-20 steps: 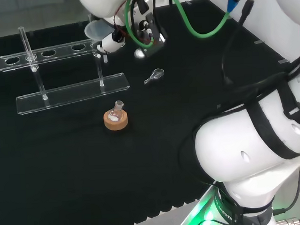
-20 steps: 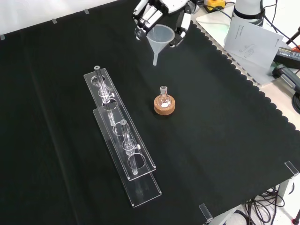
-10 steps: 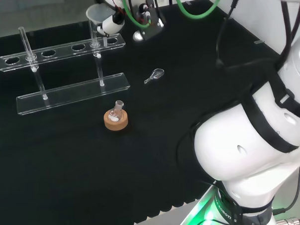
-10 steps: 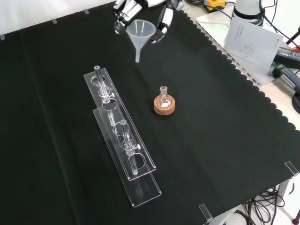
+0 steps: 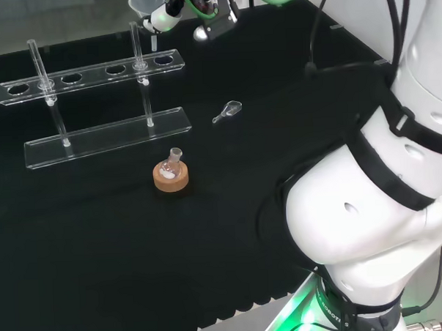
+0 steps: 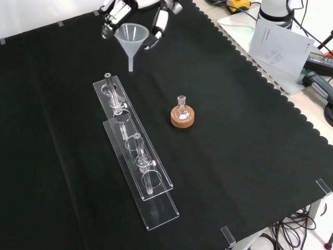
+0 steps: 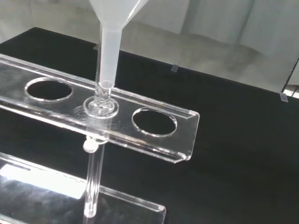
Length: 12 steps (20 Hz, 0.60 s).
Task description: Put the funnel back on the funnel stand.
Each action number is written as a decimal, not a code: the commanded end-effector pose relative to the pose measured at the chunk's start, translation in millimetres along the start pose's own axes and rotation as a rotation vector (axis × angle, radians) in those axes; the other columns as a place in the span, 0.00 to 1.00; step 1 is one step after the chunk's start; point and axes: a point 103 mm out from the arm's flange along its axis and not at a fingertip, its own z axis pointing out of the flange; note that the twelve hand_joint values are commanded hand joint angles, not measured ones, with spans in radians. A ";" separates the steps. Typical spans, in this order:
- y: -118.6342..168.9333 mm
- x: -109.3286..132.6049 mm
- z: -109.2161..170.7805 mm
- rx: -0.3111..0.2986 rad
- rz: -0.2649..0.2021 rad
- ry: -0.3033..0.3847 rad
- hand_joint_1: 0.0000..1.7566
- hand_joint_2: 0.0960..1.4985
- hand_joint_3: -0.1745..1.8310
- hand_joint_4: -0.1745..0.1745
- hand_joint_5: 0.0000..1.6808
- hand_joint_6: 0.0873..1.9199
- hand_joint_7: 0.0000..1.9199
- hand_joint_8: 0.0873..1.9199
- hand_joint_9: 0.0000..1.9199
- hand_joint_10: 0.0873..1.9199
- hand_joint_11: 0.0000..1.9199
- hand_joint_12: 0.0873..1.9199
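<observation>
Black cloth covers the whole surface (image 6: 250, 156), scalloped at its edge in the front view, with papers and cables lying beyond it toward 2 o'clock. Largest on it is the clear funnel stand (image 6: 136, 161), running from about 11 o'clock toward 5 o'clock in that view, its upper shelf pierced by round holes and carried on thin posts. Just past its 11 o'clock end hangs the hand (image 6: 158, 20), its fingers curled round the rim of the funnel (image 6: 131, 40), whose spout points down and ends above the cloth, clear of the stand. At 2 o'clock from the stand's middle, a small flask (image 6: 181, 108) sits in a cork ring (image 6: 183, 119).

The wrist view puts the funnel's spout (image 7: 108, 51) in line with a post top (image 7: 103, 98), between two holes, not over either. Lowered on that line, I judge the spout would strike the post or the shelf, jolting the light stand or twisting the funnel in the fingers. Released early, it would topple onto the cloth.
</observation>
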 end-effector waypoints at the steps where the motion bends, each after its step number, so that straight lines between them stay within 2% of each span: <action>1: 33.9 -15.6 23.8 0.028 -0.019 0.004 0.40 0.56 0.34 0.50 0.50 0.28 0.43 0.30 0.60 0.18 0.35 0.61; 12: 54.1 -26.0 44.3 0.050 -0.017 -0.031 0.40 0.55 0.34 0.50 0.50 0.28 0.43 0.30 0.60 0.18 0.36 0.61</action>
